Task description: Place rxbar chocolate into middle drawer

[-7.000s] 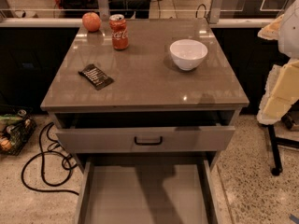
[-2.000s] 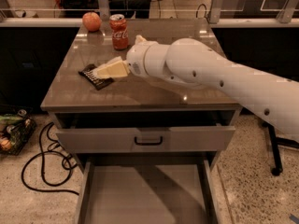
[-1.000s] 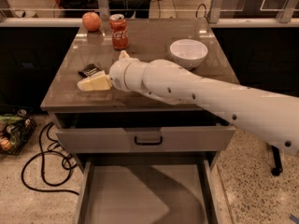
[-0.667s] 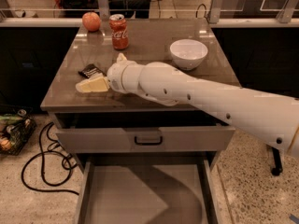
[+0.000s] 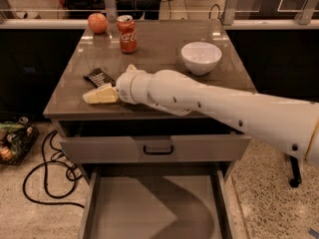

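The rxbar chocolate (image 5: 96, 76), a flat black wrapper with white lettering, lies on the grey table top near its front left corner. My gripper (image 5: 101, 94) is cream-coloured. It sits low over the table at the bar's near side, close against it and covering its front edge. The white arm reaches in from the right across the table's front. The middle drawer (image 5: 154, 210) is pulled out wide below the table, with a bare grey floor and low side walls.
A red soda can (image 5: 127, 33) and an apple (image 5: 97, 22) stand at the table's back left. A white bowl (image 5: 201, 57) sits at the right. The upper drawer with the black handle (image 5: 158, 149) is slightly open. Black cables (image 5: 47, 176) lie on the floor at the left.
The arm came in from the right. The gripper moved from above the bar down and left to the table's front left. Over the last second it barely shifted. The bar stays on the table.
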